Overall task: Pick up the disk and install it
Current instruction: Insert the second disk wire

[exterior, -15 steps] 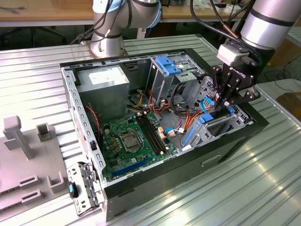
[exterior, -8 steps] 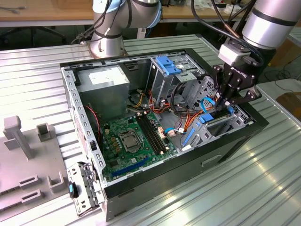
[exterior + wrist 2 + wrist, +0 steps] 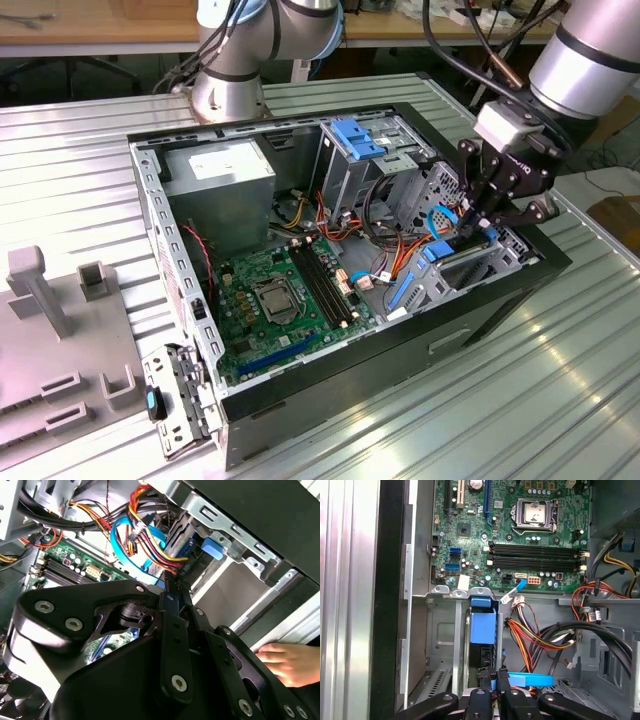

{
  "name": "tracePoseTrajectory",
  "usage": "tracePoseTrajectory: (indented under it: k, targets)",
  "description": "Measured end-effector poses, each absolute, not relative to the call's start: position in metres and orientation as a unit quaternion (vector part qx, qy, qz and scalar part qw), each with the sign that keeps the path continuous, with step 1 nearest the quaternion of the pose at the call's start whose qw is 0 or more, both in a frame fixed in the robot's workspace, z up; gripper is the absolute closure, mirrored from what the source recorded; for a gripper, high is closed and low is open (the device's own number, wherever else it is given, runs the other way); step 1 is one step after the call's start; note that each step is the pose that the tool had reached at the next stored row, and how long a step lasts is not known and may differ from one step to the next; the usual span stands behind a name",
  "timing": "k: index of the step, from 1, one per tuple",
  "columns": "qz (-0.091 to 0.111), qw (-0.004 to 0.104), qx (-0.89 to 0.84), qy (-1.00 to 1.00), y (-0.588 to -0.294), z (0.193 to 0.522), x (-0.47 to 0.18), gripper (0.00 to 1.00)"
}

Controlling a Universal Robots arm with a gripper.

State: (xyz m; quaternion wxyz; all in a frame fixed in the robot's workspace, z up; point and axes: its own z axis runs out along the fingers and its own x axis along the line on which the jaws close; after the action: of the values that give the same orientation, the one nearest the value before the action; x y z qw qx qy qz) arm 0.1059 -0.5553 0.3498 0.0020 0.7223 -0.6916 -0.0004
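Observation:
The disk (image 3: 483, 625), seen edge-on with its bright blue carrier frame, stands in the slot of the grey drive cage (image 3: 442, 630) near the front of the open computer case. My gripper (image 3: 494, 682) is directly over it, fingers (image 3: 481, 700) shut on the disk's near edge. In the exterior view the gripper (image 3: 468, 222) hangs over the cage at the case's right end, with the disk's blue frame (image 3: 432, 252) just below it. In the second wrist view the fingers (image 3: 172, 630) converge toward the blue frame (image 3: 212, 548) among cables.
Red, yellow and orange power wires (image 3: 530, 630) and a blue data cable (image 3: 530, 680) crowd beside the slot. The motherboard (image 3: 275, 300) lies beyond. A second cage with a blue bracket (image 3: 355, 135) stands at the back. A person's hand (image 3: 285, 662) rests outside the case wall.

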Motion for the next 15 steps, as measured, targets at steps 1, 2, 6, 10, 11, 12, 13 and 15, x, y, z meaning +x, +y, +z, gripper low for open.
tracePoseTrajectory:
  k: [1, 2, 6, 10, 11, 12, 13, 15]
  targets:
    - [-0.002, 0.001, 0.722, -0.692, -0.5568, 0.3498, 0.1059, 0.83]
    - [-0.004, -0.001, 0.722, -0.692, -0.5580, 0.3498, 0.1059, 0.83]
    - [-0.018, -0.016, 0.722, -0.691, -0.5617, 0.3498, 0.1059, 0.83]
    - [-0.018, -0.016, 0.722, -0.691, -0.5622, 0.3486, 0.1059, 0.83]
    - [-0.018, -0.016, 0.722, -0.691, -0.5623, 0.3481, 0.1059, 0.83]
    - [-0.018, -0.017, 0.722, -0.691, -0.5627, 0.3476, 0.1059, 0.83]
    - [-0.019, -0.018, 0.722, -0.691, -0.5643, 0.3473, 0.1059, 0.83]
    - [-0.020, -0.019, 0.722, -0.691, -0.5654, 0.3469, 0.1059, 0.83]
